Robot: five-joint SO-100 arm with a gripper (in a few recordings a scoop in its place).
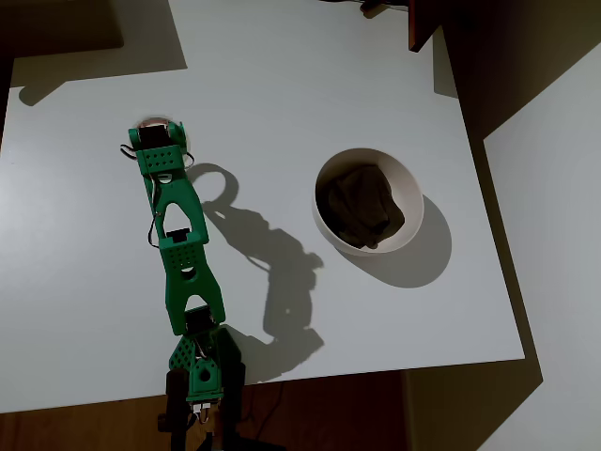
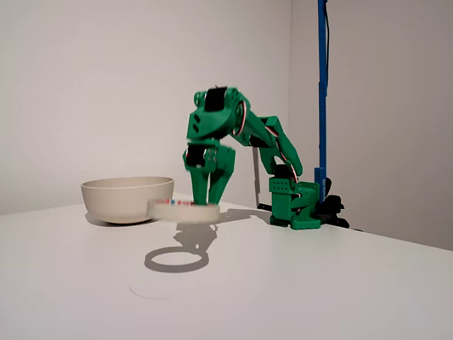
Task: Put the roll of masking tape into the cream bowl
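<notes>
The green robot arm's jaws (image 2: 207, 199) pinch the flat cream-white tape ring (image 2: 183, 210) above the white bench (image 2: 297, 283), just right of the round cream bowl (image 2: 128, 197); a loose pinch could drop it early.

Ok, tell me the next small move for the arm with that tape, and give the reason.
Probably swing the gripper sideways toward the cream bowl, keeping its height. In the fixed view the roll of masking tape hangs flat from the fingers, clear of the white table, with its ring shadow below. The tape's lower edge looks below the bowl's rim, so a slight lift may be needed first.
</notes>
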